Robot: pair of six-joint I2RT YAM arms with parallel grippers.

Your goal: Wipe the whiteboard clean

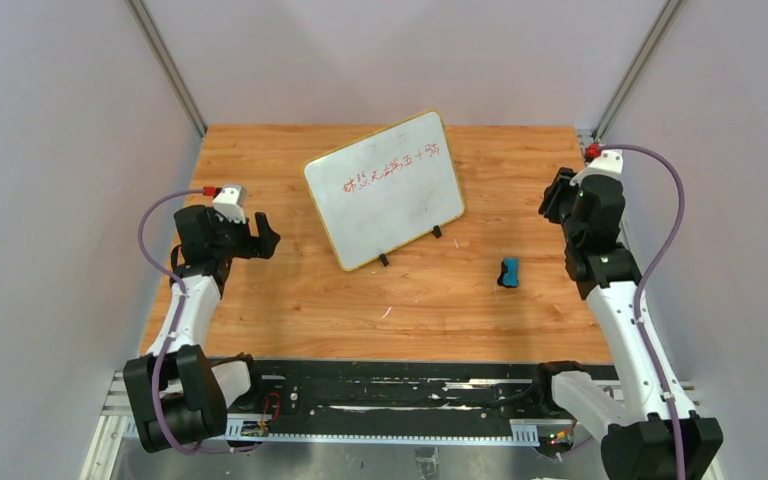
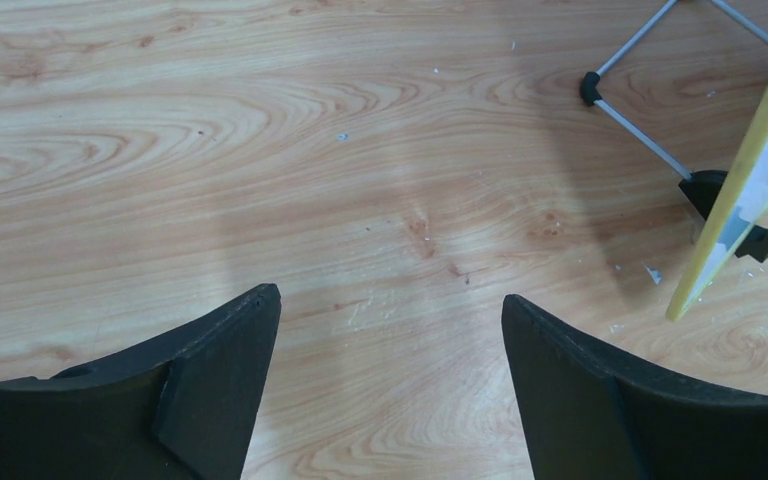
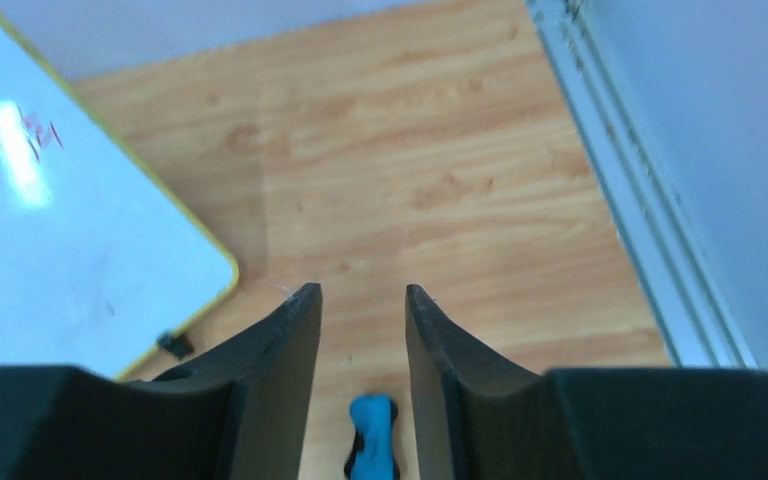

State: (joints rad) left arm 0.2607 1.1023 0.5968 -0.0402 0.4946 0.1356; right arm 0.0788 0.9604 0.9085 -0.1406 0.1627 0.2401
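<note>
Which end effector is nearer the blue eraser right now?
Right. The right end effector hangs just right of the blue eraser; the left end effector is far across the table, left of the whiteboard.

Walls [image 1: 40, 150]: plain pale grey, on the left, far and right.
Bench [image 1: 430, 300]: light wood grain top.
Corner posts [image 1: 167, 68]: metal, far side.

Red handwriting [image 1: 392, 165] on the whiteboard [image 1: 400, 215] (blurred at the right wrist) is illegibly small.
</note>
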